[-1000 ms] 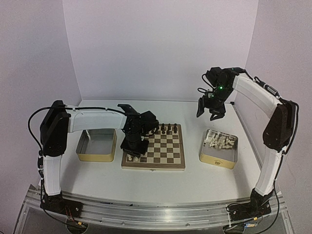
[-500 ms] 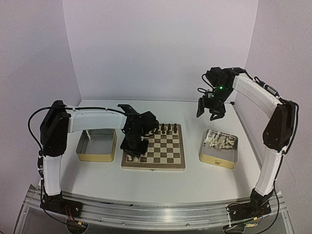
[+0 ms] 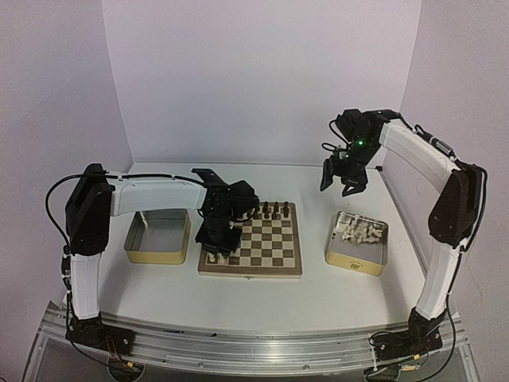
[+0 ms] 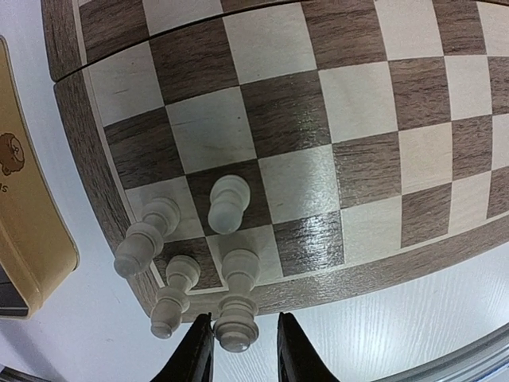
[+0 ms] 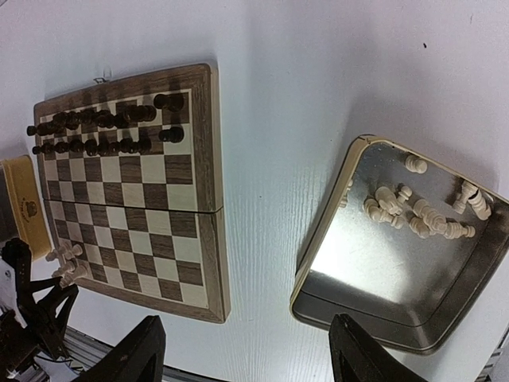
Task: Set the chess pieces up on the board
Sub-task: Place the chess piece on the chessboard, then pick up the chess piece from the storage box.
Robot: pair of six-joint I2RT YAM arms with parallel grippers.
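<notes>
Left arm [image 3: 151,195] stooped over the board [image 3: 274,239] corner, left pincer [image 4: 238,354] barely parted around a chess piece [image 4: 236,314]; right pincer [image 5: 250,358] hung spread.

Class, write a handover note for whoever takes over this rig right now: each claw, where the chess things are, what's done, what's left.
Left claw: low at the board's near-left corner, fingers slightly parted around a standing white piece.
Right claw: open, empty, raised beyond the tin.
Done: dark pieces in the two far rows; a few white pieces at that corner.
Left: the loose pieces lying in the tin.
</notes>
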